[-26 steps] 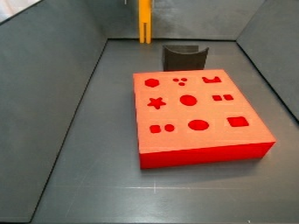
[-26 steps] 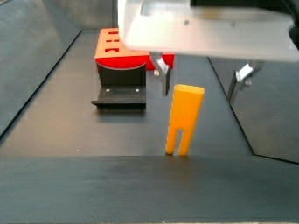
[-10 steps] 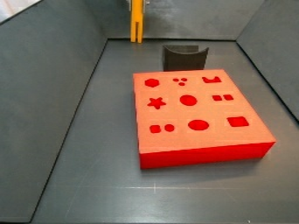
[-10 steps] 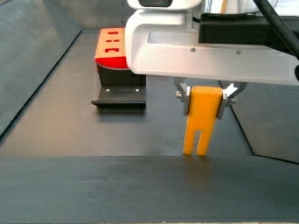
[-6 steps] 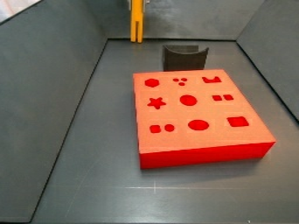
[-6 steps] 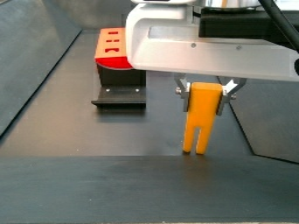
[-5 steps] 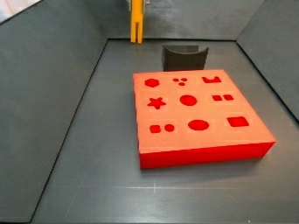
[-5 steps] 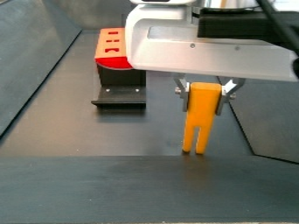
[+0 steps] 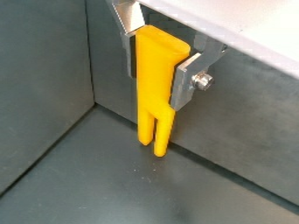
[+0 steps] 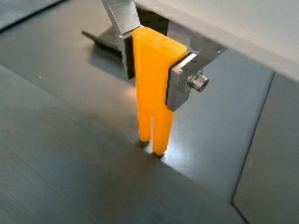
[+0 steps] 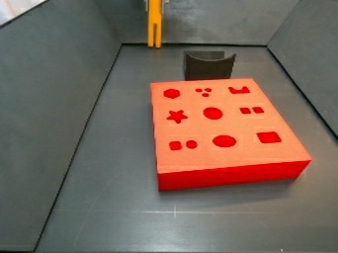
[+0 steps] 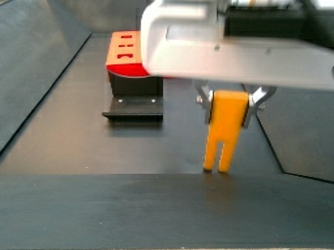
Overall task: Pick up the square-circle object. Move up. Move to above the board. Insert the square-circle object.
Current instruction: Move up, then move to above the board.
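The square-circle object (image 9: 156, 87) is a long orange-yellow peg with two prongs, standing upright with its prongs pointing down. My gripper (image 9: 158, 54) is shut on its upper end, one silver finger (image 9: 187, 77) on each side. Both wrist views show this grip; it also shows in a wrist view (image 10: 152, 61). The prong tips are at or just above the dark floor, near a wall. In a side view the peg (image 12: 226, 132) hangs under my gripper (image 12: 229, 96). The red board (image 11: 224, 128) lies flat, away from the peg (image 11: 156, 25).
The dark fixture (image 11: 209, 64) stands on the floor between the board and the peg; it also shows in a side view (image 12: 135, 105) in front of the board (image 12: 131, 54). Grey walls enclose the floor on all sides.
2.6 s ago my fingers stood open and apart from the peg. They have since shut on it, shifting it slightly sideways. Over the last second it has barely moved, perhaps slightly up.
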